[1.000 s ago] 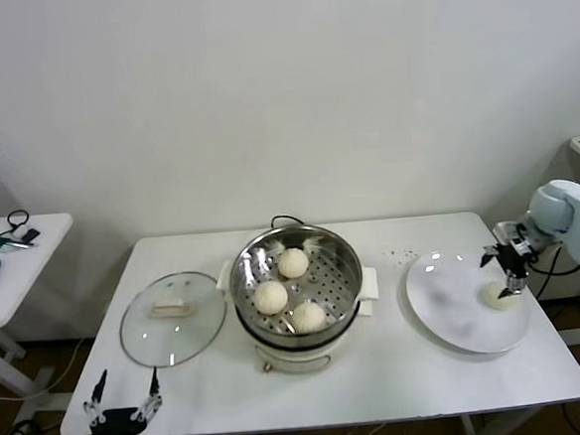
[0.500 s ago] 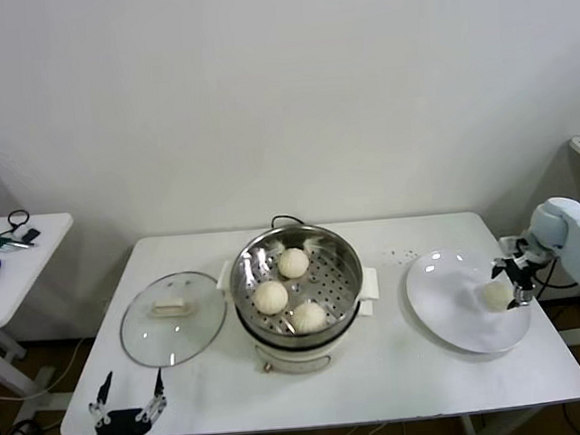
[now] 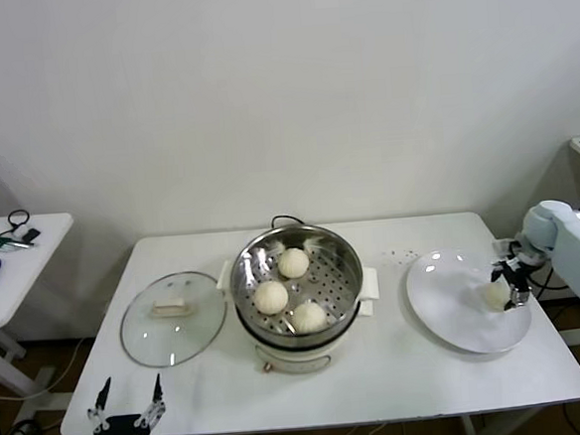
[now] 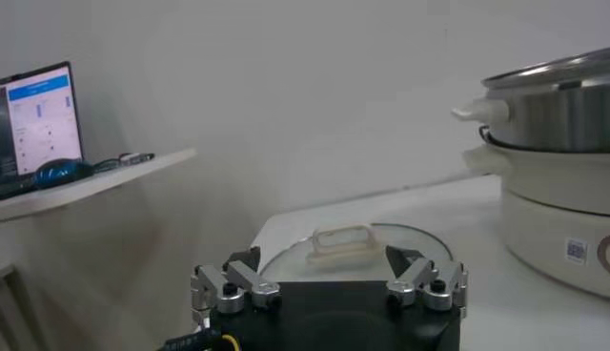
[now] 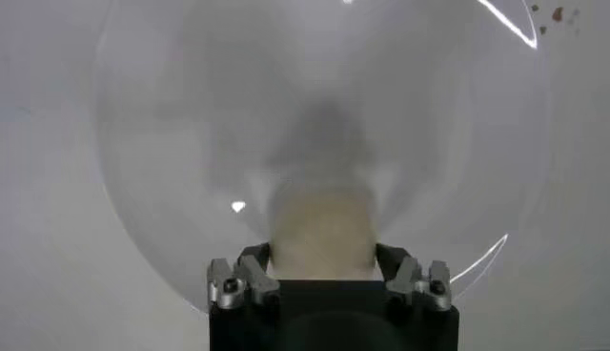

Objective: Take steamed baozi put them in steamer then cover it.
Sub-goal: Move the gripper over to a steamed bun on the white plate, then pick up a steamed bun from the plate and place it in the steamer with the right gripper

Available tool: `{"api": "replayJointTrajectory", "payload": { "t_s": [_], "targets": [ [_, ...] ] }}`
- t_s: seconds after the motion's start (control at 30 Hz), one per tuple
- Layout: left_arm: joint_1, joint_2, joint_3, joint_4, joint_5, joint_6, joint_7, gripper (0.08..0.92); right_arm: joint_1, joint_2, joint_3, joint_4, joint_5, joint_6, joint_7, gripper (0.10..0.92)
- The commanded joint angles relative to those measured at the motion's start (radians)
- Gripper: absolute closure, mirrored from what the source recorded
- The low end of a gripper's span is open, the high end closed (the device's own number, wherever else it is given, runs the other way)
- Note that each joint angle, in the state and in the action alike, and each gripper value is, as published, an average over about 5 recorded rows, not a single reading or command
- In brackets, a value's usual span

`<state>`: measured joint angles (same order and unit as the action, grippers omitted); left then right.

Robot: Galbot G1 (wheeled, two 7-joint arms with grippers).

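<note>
Three cream-white baozi lie on the perforated tray inside the steel steamer at the table's middle. The fourth baozi rests on the white plate at the right. My right gripper is down at this bun with a finger on either side, jaws open; its wrist view shows the bun between the fingers over the plate. The glass cover lies flat left of the steamer. My left gripper is open and empty at the table's front left edge, facing the cover.
A small white side table with a laptop and cables stands off to the left. The steamer's side rises near the left gripper. The plate sits close to the table's right edge.
My right gripper has come down from above the plate's bun and now straddles it. The left gripper has sunk slightly at the front edge. The buns, steamer and cover have not moved.
</note>
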<state>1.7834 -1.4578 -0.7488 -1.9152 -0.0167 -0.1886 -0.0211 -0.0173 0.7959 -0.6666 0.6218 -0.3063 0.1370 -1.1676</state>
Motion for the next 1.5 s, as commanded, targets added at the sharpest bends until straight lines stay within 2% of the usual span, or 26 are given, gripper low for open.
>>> {"api": "replayJointTrajectory", "payload": {
  "t_s": [0.03, 0.2, 0.33, 0.83, 1.1, 1.27, 1.5],
  "targets": [
    [0.004, -0.002, 0.001, -0.001, 0.001, -0.001, -0.001, 0.177, 0.014, 0.013, -0.012, -0.015, -0.013, -0.001, -0.01, 0.36],
    [0.011, -0.001, 0.001, -0.004, 0.001, -0.004, -0.001, 0.177, 0.06, -0.002, -0.079, 0.02, 0.054, -0.017, -0.012, 0.388],
    [0.015, 0.0, 0.0, -0.008, -0.002, -0.006, -0.002, 0.177, 0.16, -0.003, -0.193, 0.053, 0.165, -0.033, -0.015, 0.389],
    [0.002, -0.005, 0.034, -0.035, -0.01, -0.007, -0.002, 0.177, 0.742, 0.113, -0.807, 0.331, 0.877, -0.27, 0.04, 0.387],
    [-0.004, -0.001, 0.059, -0.044, -0.012, -0.013, 0.001, 0.177, 0.898, 0.216, -1.001, 0.501, 1.184, -0.373, 0.124, 0.377],
    [-0.004, 0.011, 0.065, -0.049, -0.026, -0.015, -0.001, 0.177, 0.96, 0.268, -1.099, 0.584, 1.273, -0.395, 0.154, 0.372],
    [-0.001, 0.019, 0.074, -0.054, -0.038, -0.023, -0.001, 0.177, 0.961, 0.315, -1.145, 0.652, 1.298, -0.416, 0.194, 0.372]
  ]
}}
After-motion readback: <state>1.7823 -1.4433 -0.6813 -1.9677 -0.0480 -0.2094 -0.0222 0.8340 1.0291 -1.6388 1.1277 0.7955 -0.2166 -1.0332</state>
